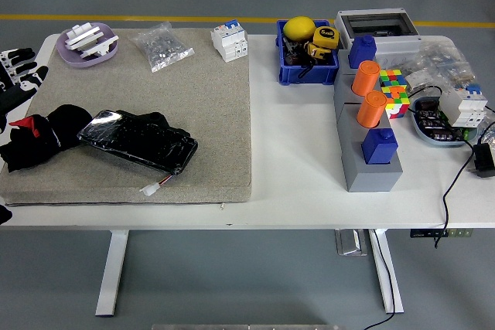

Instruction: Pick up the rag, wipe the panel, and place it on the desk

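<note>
Left hand [17,75] hovers at the table's left edge, fingers spread, holding nothing. Black rag [39,138] lies beside the glossy panel [139,141] on the mat [209,113].

The left robot hand [17,76] is black with white segments.

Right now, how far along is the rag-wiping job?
The black cloth rag lies released on the grey felt mat, beside the glossy black panel, so placing looks done; whether wiping happened cannot be seen. The left hand hovers open at the table edge. Nothing obvious remains.
</note>
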Tool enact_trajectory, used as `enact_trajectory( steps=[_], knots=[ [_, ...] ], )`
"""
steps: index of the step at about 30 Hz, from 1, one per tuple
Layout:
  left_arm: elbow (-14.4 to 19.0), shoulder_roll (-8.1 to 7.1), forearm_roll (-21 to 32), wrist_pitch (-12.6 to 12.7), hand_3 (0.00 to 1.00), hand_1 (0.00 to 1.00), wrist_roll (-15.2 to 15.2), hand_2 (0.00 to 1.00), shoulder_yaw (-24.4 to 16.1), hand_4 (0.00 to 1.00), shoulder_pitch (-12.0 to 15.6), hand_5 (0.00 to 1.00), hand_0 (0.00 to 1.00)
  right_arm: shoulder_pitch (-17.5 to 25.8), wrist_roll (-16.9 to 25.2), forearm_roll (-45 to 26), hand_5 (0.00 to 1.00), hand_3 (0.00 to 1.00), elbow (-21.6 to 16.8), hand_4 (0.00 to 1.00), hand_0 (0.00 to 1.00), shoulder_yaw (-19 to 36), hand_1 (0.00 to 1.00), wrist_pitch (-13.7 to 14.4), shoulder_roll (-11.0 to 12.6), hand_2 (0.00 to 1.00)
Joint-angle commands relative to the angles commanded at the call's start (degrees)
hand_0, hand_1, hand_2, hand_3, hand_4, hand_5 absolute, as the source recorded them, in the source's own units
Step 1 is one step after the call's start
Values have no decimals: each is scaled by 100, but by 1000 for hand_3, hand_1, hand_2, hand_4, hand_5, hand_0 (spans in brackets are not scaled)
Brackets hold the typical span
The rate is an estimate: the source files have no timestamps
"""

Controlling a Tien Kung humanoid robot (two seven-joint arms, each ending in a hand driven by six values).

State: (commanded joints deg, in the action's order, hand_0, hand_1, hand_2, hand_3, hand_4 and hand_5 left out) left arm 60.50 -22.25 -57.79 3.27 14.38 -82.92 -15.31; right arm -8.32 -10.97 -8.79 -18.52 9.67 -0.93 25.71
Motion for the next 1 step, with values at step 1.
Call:
enact_trajectory(
  steps=[1],
  knots=[
    [-4, 8, 20, -8, 650, 750, 10, 737, -11, 804, 9, 140, 699, -1, 0, 0, 523, 629, 0, 998, 787, -4, 505, 1, 2, 686]
  ],
)
